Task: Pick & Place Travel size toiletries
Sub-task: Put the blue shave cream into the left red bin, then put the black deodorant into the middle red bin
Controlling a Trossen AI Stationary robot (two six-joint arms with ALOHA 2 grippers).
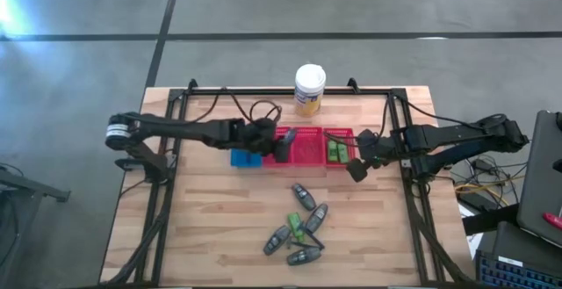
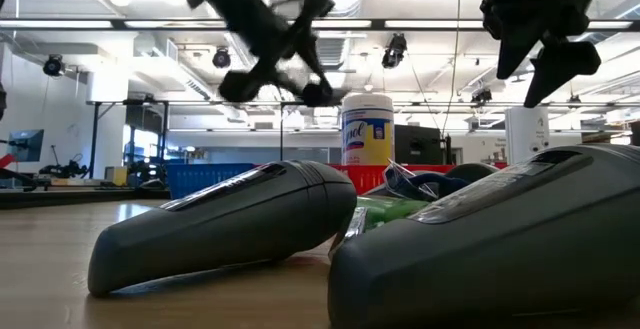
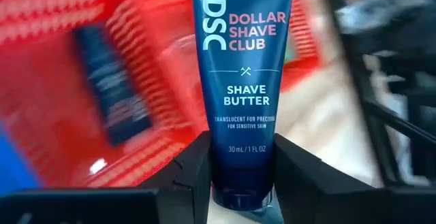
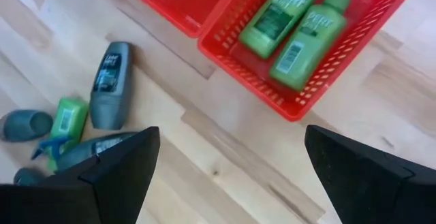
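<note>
Step in hand, by my reading: placing. Left gripper (image 1: 281, 142) mid-frame in high view, over left red basket, fingers clamped on dark blue tube (image 3: 242, 81). Right gripper (image 1: 359, 161) right of centre beside right red basket (image 4: 354, 50), jaws wide apart, empty. Two green bottles (image 4: 294, 21) inside. Remaining toiletries (image 1: 299, 226) lower centre on table (image 1: 211, 236). Next: lower tube into basket, release.

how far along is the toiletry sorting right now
Done: two green bottles lie in a red basket. In hand: the left hand grips a blue shave butter tube over another red basket. The right hand is open and empty. Left: grey tubes and other small items still clustered on the table.
</note>
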